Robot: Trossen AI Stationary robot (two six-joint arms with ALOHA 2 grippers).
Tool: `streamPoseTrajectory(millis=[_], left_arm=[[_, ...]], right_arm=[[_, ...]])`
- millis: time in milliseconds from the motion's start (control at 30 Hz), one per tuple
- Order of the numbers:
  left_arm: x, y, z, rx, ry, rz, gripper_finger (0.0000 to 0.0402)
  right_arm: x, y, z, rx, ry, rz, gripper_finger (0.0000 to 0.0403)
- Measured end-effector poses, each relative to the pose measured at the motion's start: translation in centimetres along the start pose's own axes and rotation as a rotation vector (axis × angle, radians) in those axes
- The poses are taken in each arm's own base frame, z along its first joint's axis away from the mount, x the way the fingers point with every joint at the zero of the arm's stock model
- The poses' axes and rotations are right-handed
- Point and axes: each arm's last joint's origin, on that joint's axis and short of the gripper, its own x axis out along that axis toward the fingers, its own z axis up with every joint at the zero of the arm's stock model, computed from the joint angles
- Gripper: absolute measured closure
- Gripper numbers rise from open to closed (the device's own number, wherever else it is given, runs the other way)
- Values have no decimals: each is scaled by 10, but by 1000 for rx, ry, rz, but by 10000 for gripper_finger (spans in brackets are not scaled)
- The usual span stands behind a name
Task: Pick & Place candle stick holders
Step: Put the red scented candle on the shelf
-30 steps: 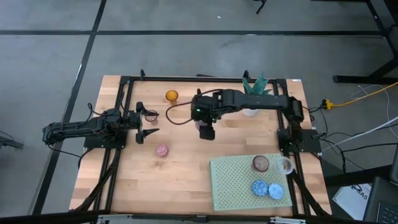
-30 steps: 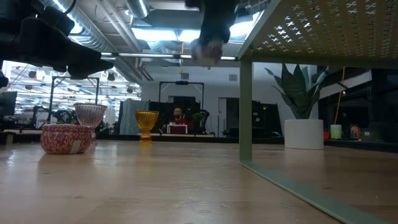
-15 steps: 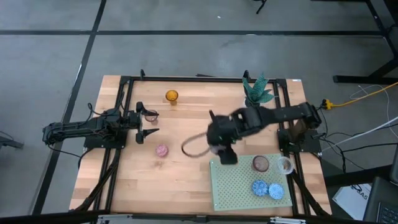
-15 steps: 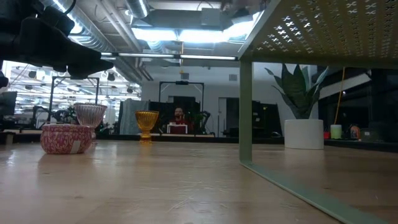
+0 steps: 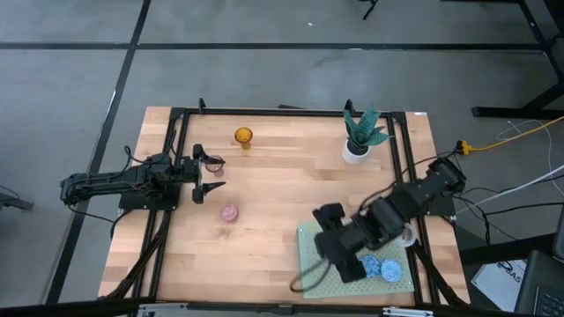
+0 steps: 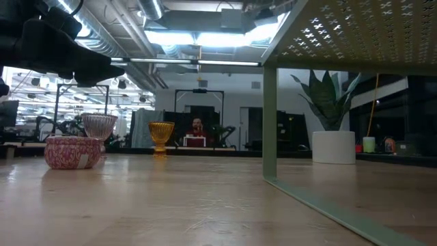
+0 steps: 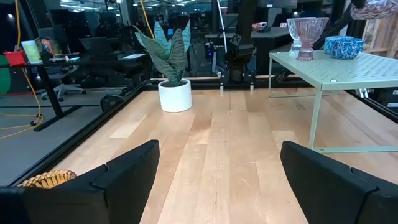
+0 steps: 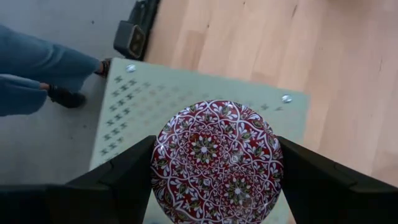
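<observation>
Holder [image 8: 216, 163], red-patterned, sits pinched in my right gripper [image 5: 345, 261] over the mat [image 5: 310, 271], lower right of frame. Looks like slippery, fragile glass; I'd grip its sides gently. Left gripper [image 5: 208, 176] idles spread wide.

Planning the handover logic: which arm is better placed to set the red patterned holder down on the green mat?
Right. Its hand grips the red patterned holder directly above the green mat. The left hand waits empty at the table's far side.

Red patterned holder [image 8: 216, 163] held above mat; amber [image 5: 243, 136], clear [image 5: 214, 163], pink [image 5: 229, 213] upright on table; two blue [image 5: 390, 269] on mat.
</observation>
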Motion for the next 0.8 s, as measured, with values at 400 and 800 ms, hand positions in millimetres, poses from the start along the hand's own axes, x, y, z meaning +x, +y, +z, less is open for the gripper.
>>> streamPoseTrajectory(millis=[400, 800], left_arm=[[0, 0, 0, 0, 0, 0, 68], [0, 0, 0, 0, 0, 0, 68]], right_arm=[[14, 44, -25, 115, 0, -86, 115], [53, 57, -46, 193, 64, -112, 115]])
